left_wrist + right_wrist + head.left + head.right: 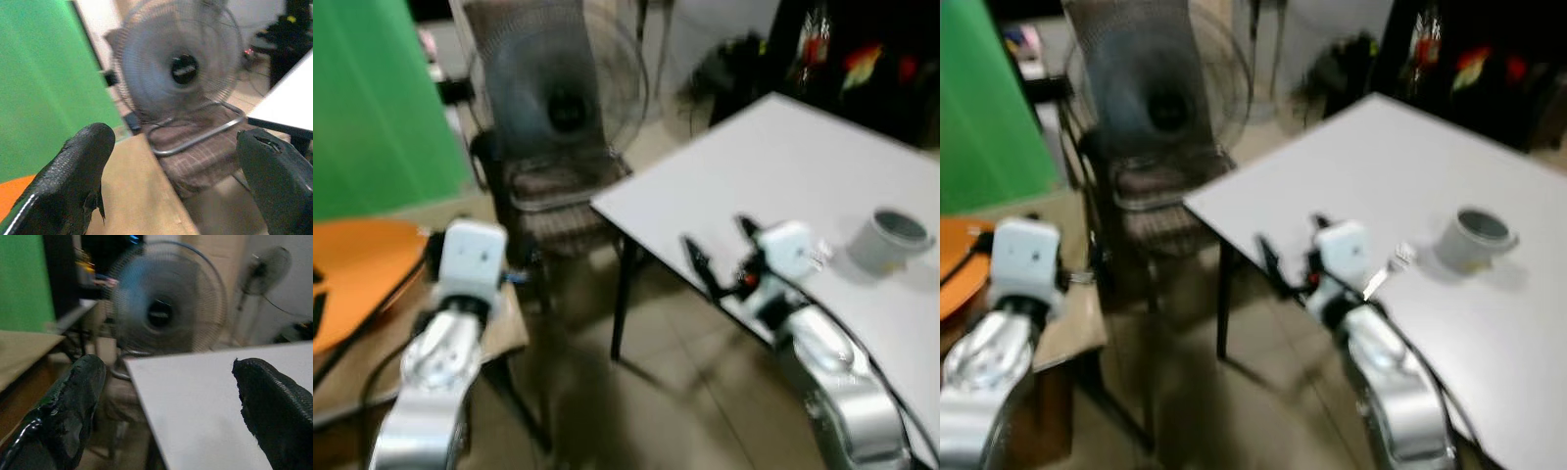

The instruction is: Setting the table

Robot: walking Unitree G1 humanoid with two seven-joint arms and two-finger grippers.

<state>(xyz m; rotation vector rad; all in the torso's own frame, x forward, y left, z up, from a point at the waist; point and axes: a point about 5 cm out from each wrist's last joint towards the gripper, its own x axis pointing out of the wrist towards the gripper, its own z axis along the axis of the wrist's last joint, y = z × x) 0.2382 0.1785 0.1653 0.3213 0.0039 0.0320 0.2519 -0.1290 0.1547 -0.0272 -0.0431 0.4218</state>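
Table [773, 157]: we note one, flat, white, matte.
Cup [889, 238]: one grey cylinder, upright.
Fan [563, 98]: one round wire-mesh.
Left gripper [176, 171]: fingers spread.
Right gripper [166, 401]: spread, nothing between.

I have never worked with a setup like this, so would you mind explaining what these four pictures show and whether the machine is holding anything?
This is a humanoid robot with two silver arms, each ending in a pincer of two long black fingers. The two wide pictures come from a stereo camera on its head, looking forward and down; both are blurred. In them the right pincer reaches over the near edge of a white table, and the left pincer's arm is raised above a tan side table with something orange on it. On the white table stands a grey cup. Behind is a chair with a fan on it.

The other two pictures come from cameras on the wrists, looking along each pincer's fingers. The left pincer and the right one are both open and hold nothing.
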